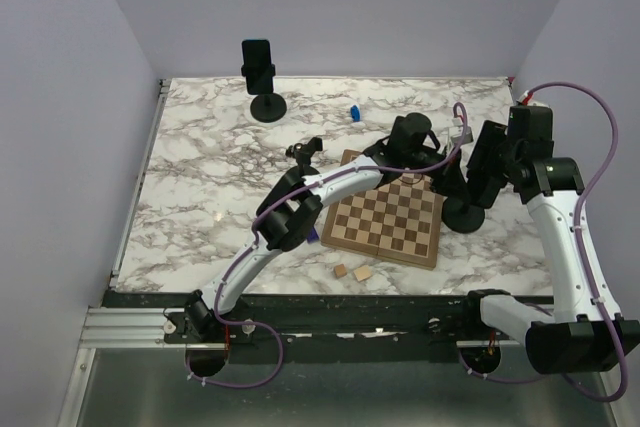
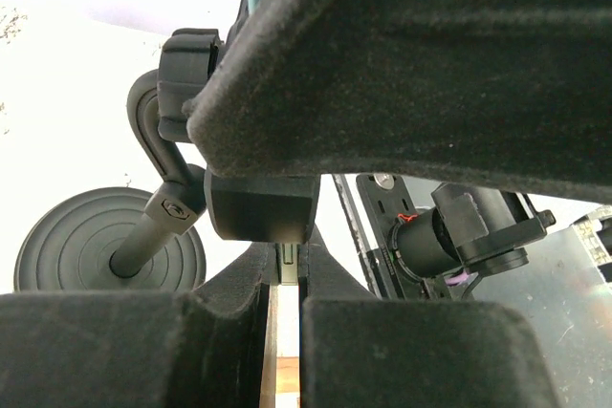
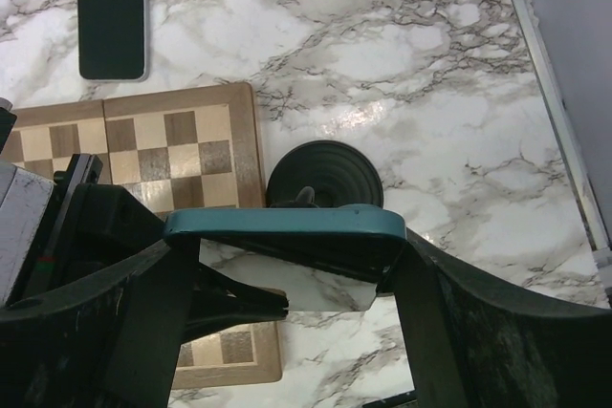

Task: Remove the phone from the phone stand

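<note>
The right gripper (image 3: pixel 292 250) holds its felt-faced fingers (image 3: pixel 143 322) open on both sides of the teal-cased phone (image 3: pixel 287 225). The left gripper (image 2: pixel 284 279), pads drawn nearly together with only a slit between, noses up under the clamp of the stand (image 2: pixel 258 205); whether it pinches the thin tab there cannot be told. The phone sits upright above the stand's round base (image 3: pixel 325 174), just right of the chessboard (image 3: pixel 182 140), and looks not yet free. The step in hand appears to be grasping the phone. The pull likely goes best as a straight lift along the cradle, without twisting, with the left arm steadying the stand so its base neither tips nor rides up. The case is smooth, hard and round-cornered, so the felt should bite well. The stand is matte black, with a ribbed base and a knurled knob (image 2: pixel 186 69). The marble-patterned table (image 3: pixel 430 74) is glossy and may let the base slide.
</note>
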Available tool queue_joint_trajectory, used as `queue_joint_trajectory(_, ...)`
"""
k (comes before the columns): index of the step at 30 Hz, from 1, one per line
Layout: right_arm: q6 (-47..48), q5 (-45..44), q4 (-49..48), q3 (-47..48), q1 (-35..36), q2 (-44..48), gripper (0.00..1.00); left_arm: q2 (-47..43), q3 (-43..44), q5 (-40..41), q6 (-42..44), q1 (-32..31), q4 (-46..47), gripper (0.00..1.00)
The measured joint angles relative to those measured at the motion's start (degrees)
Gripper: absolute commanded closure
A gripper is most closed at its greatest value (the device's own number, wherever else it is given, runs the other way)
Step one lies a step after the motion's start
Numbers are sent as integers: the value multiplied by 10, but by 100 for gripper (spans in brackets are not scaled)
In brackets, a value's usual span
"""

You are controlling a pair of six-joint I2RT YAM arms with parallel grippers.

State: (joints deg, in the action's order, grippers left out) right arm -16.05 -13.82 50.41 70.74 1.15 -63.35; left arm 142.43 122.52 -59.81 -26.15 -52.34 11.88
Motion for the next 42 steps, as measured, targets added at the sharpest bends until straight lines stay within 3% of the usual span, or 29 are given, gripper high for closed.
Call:
queue_joint_trajectory(7, 12, -5, -17, -9, 0, 2, 12, 6, 8, 0, -5, -2, -1, 100)
queue_joint_trajectory(12, 12, -15, -28, -14, 2, 1, 15, 6, 8, 0, -5, -2, -1, 100)
queue_joint_trajectory(13, 12, -18, -29, -15, 3, 1, 21, 6, 8, 0, -5, -2, -1, 100)
queue_joint_trajectory(16, 17, -20, -35, -18, 5, 0, 59, 6, 8, 0, -6, -2, -1, 100)
queue_joint_trajectory(17, 17, -21, -35, -19, 5, 0, 63, 6, 8, 0, -7, -2, -1, 99)
queue_joint_trajectory(19, 18, -22, -40, -21, 7, 1, 72, 6, 8, 2, -8, -2, -1, 83)
queue_joint_trajectory(21, 18, -24, -45, -25, 7, 5, 81, 6, 7, 7, -9, -2, -1, 60)
queue_joint_trajectory(25, 20, -31, -46, -37, 7, 19, 99, -26, -58, 31, -20, -2, 16, 44)
queue_joint_trajectory(28, 20, -33, -46, -38, 6, 21, 99, -60, -122, 49, -31, 3, 33, 16)
queue_joint_trajectory(30, 20, -35, -47, -38, 6, 21, 99, -89, -169, 63, -44, 9, 54, 9)
queue_joint_trajectory(33, 20, -37, -47, -39, 6, 21, 99, -129, -219, 82, -68, 18, 99, 14)
queue_joint_trajectory(37, 17, -40, -47, -39, 6, 21, 99, -144, -225, 114, -108, 27, 163, 35)
queue_joint_trajectory(42, 9, -40, -46, -39, 6, 21, 99, -142, -223, 150, -147, 24, 226, 34)
